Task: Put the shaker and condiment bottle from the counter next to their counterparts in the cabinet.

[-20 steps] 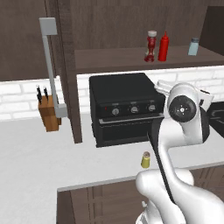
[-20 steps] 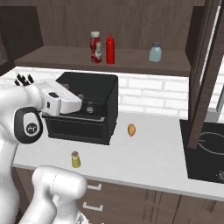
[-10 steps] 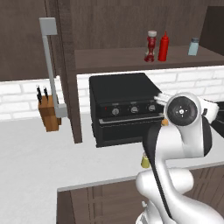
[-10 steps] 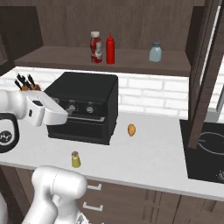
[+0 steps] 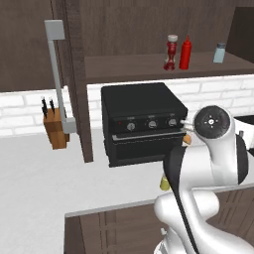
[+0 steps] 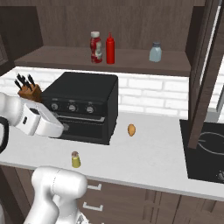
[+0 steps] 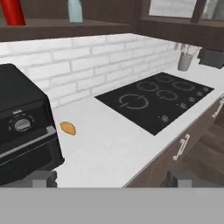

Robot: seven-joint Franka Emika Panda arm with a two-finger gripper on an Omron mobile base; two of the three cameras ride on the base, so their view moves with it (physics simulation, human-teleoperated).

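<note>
I can't read any words or numbers here, not even on the squat red bottle's white label [image 6: 96,48].

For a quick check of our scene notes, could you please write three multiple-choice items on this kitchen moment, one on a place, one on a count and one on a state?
1. Where does the shaker stand?
A. On the counter in front of the black oven
B. On the cabinet shelf
C. On the cooktop

2. How many containers stand on the cabinet shelf?
A. One
B. Three
C. Five

3. How is the gripper?
A. Shut on the shaker
B. Shut on nothing
C. Open, holding nothing

Answers:
1. A: the shaker stands on the counter before the black oven.
2. B: the condiment bottle, the red squeeze bottle and the pale blue shaker stand on the cabinet shelf.
3. C: the gripper tips stand wide apart in the hand view with nothing between them.
</note>
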